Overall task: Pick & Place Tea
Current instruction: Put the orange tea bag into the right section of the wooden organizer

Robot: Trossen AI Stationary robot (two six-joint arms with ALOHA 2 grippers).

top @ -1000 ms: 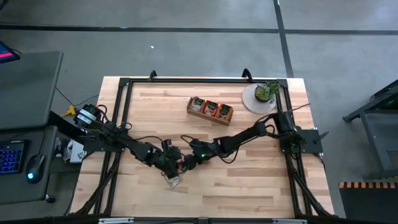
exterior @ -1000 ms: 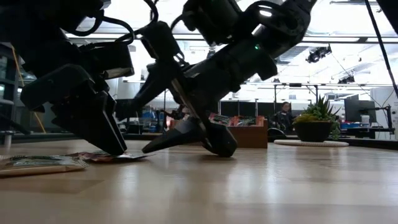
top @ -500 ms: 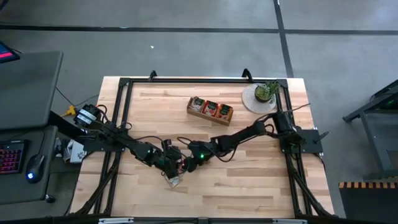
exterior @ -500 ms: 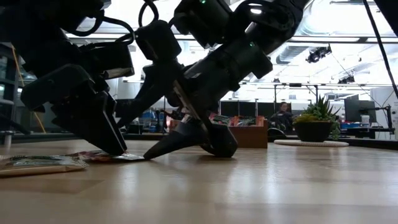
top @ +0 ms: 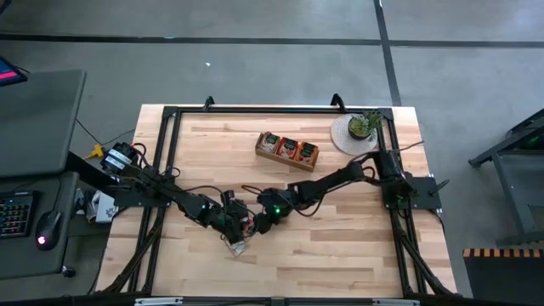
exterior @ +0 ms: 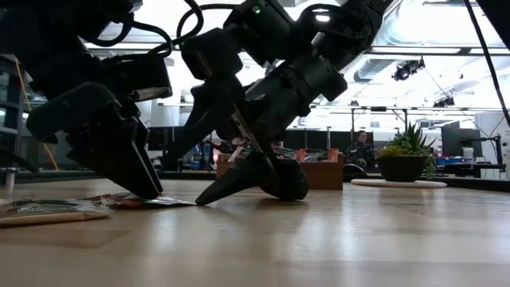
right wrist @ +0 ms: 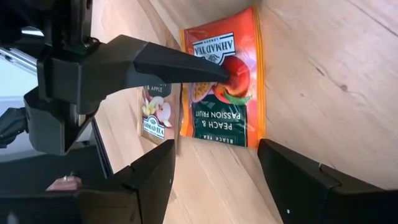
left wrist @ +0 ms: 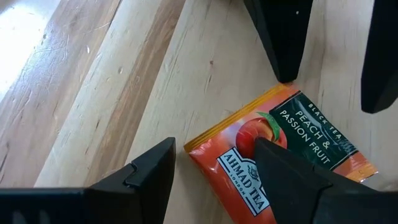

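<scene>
While the left arm has stayed put, the right arm has slid a bit away from the left arm over the last second, so its tips now sit farther from the orange tea bag (right wrist: 221, 78) on the table (top: 340, 246). I think the right claw (top: 259, 223) is lining up to pick that bag, but no bag has been lifted yet. Its two fingers stand wide apart with nothing between them, one on each side of the bag and tipped down low. The left claw (top: 235, 228) is also wide open and holds nothing; one finger tip (left wrist: 280, 56) rests right at the bag. A pale bag (right wrist: 155, 118) lies just beside the orange one. More bags already sit in the tray (top: 287, 150), well apart near the plant (top: 363, 126).
</scene>
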